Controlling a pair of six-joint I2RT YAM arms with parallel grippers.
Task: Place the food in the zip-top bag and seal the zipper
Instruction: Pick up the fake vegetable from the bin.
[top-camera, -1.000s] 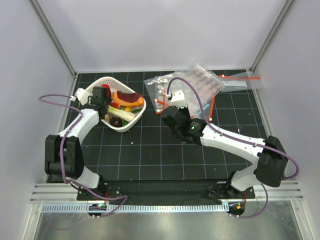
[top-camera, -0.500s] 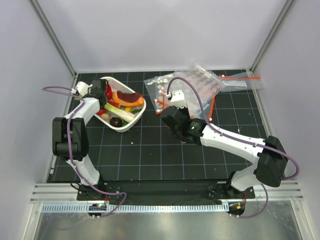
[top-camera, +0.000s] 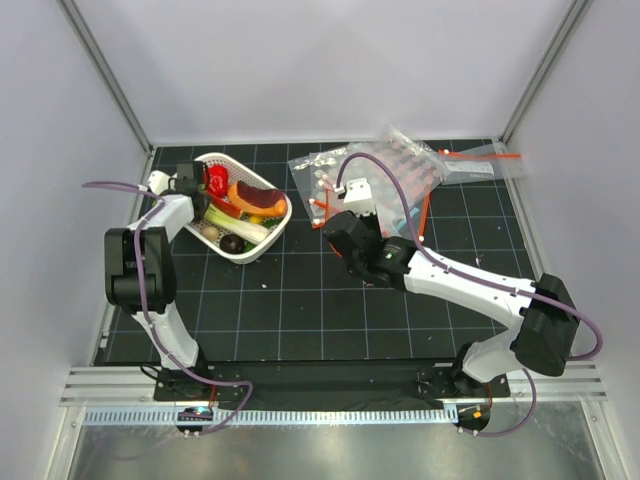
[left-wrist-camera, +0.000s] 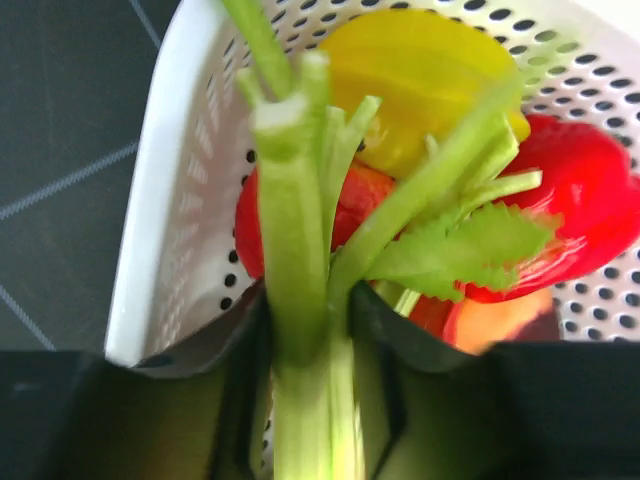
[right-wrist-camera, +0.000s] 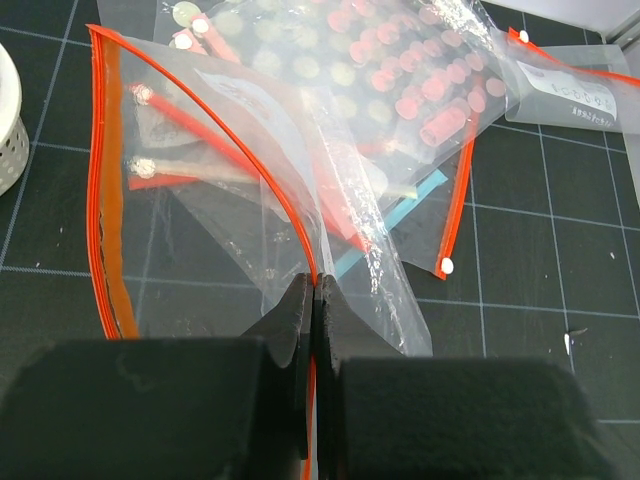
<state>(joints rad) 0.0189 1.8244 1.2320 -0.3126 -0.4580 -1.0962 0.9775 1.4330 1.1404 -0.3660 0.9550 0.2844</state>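
Left arm has reached out over the last second: elbow moved forward away from its base, wrist swung to the far-left side of the white basket (top-camera: 262, 233), jaws narrowed down; right arm hasn't shifted. Nearest, the right gripper (right-wrist-camera: 315, 300) is clenched flat on one lip of the zip-top bag (right-wrist-camera: 220, 200), pinching right at the zipper (right-wrist-camera: 100, 180). The other lip bows away to the left, so the mouth gapes toward the basket side; my read is that's the point of the hold, a fixed open target for loading. The bag is held up over the black grid table (right-wrist-camera: 540, 260), between the basket and a pile of other clear bags (right-wrist-camera: 400, 90) it partly overlaps. Further out, the left gripper (left-wrist-camera: 308, 330) is closed on the green stalk (left-wrist-camera: 295, 220) low on its stem, a finger (left-wrist-camera: 372, 330) against each side, leafy end pointing away from the wrist. The stalk is not yet clear of the basket, and a yellow piece (left-wrist-camera: 420, 80) and a red piece (left-wrist-camera: 580, 200) sit right behind its leaves. Can't tell how firm the grip is. All food is in the basket, none bagged, zipper unsealed. Holding the stem end should let the leaves lead into the mouth.
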